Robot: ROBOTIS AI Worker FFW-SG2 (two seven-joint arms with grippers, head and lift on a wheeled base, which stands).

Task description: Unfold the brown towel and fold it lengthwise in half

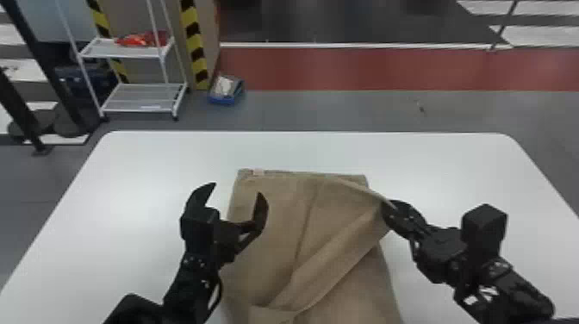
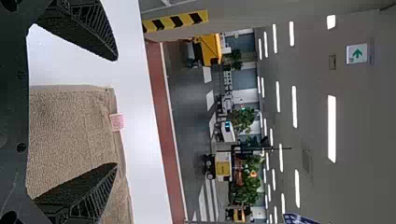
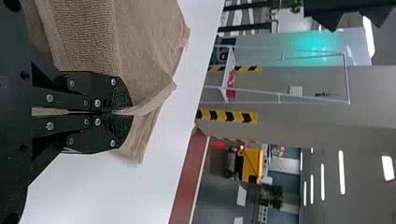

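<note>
The brown towel (image 1: 275, 215) lies on the white table, its upper layer pulled up into a slanting fold toward the right. My right gripper (image 1: 390, 209) is shut on that layer at the towel's right side. In the right wrist view the gripper (image 3: 123, 112) pinches the edge of the towel (image 3: 144, 51). My left gripper (image 1: 237, 200) stands open over the towel's left edge, nothing between its fingers. In the left wrist view the gripper (image 2: 116, 112) has its fingers wide apart, with the towel (image 2: 70, 130) and its small pale tag (image 2: 117, 122) beyond.
The white table (image 1: 150, 172) extends around the towel on both sides and behind it. Past its far edge are a white shelf rack (image 1: 142, 97) and a blue box (image 1: 226, 90) on the floor.
</note>
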